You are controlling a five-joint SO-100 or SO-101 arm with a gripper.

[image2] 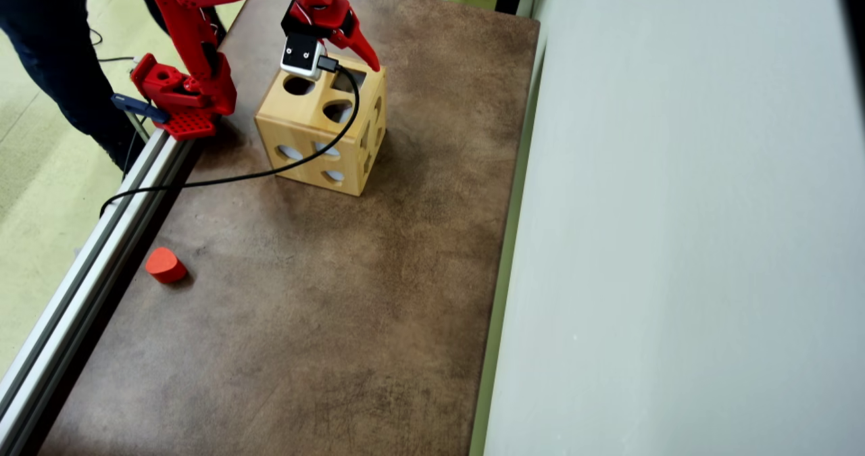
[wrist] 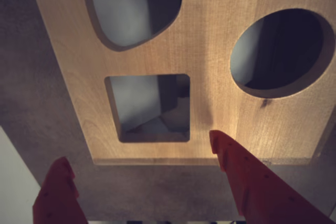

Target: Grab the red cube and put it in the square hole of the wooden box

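The wooden box fills the wrist view with its top face, which has the square hole, a rounded-triangle cutout and a round cutout. My gripper hangs just above the box's edge next to the square hole. It is open, its red fingers spread wide with nothing between them. In the overhead view the gripper hovers over the far corner of the wooden box, by the square hole. The red cube is out of view in both views.
An orange-red rounded block lies near the table's left edge in the overhead view, beside a metal rail. A black cable runs from the wrist camera across the box and table. A pale wall borders the right side.
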